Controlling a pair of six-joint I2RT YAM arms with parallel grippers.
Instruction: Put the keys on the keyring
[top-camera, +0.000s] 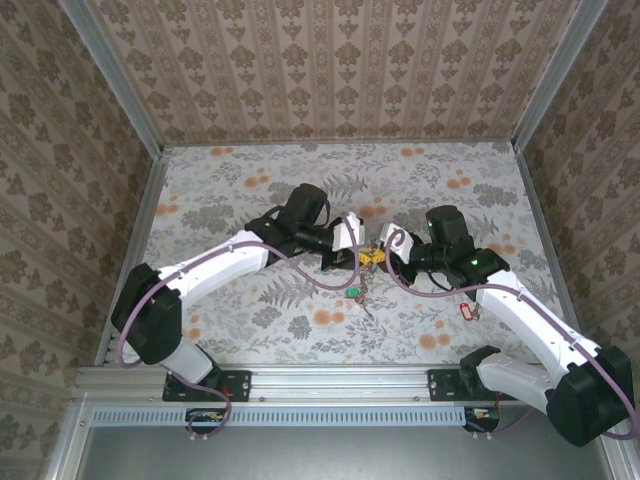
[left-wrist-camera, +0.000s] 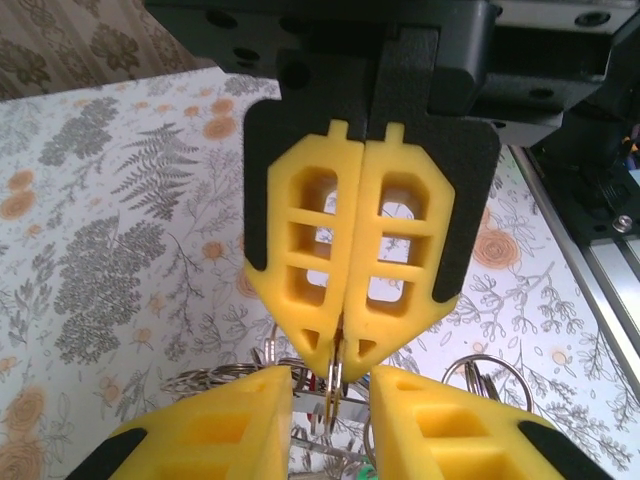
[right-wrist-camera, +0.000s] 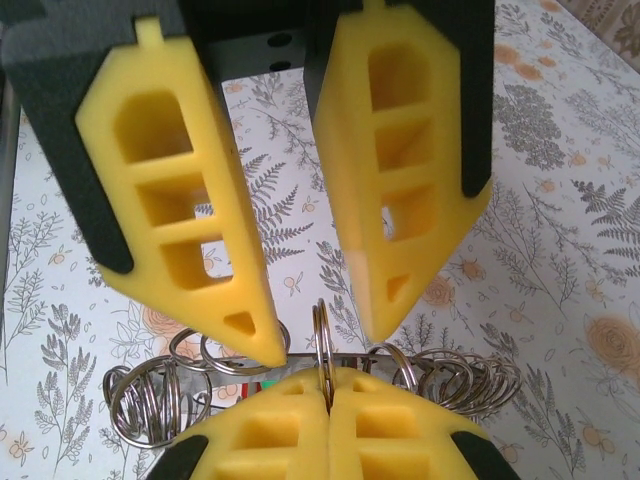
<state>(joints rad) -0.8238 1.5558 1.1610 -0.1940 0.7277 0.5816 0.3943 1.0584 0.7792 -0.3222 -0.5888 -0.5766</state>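
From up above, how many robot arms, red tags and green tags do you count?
Robot arms: 2
Red tags: 1
Green tags: 1
Total: 4

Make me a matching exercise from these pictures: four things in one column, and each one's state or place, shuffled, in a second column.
Things:
1. left gripper
2. right gripper
3. red-tagged key
4. green-tagged key

States or places:
A. shut on a thin metal ring
B. on the table beside the right arm
C. open
D. hanging in the air just nearer the arm bases than the two grippers

Pairs: 1-C; 2-A; 3-B; 4-D
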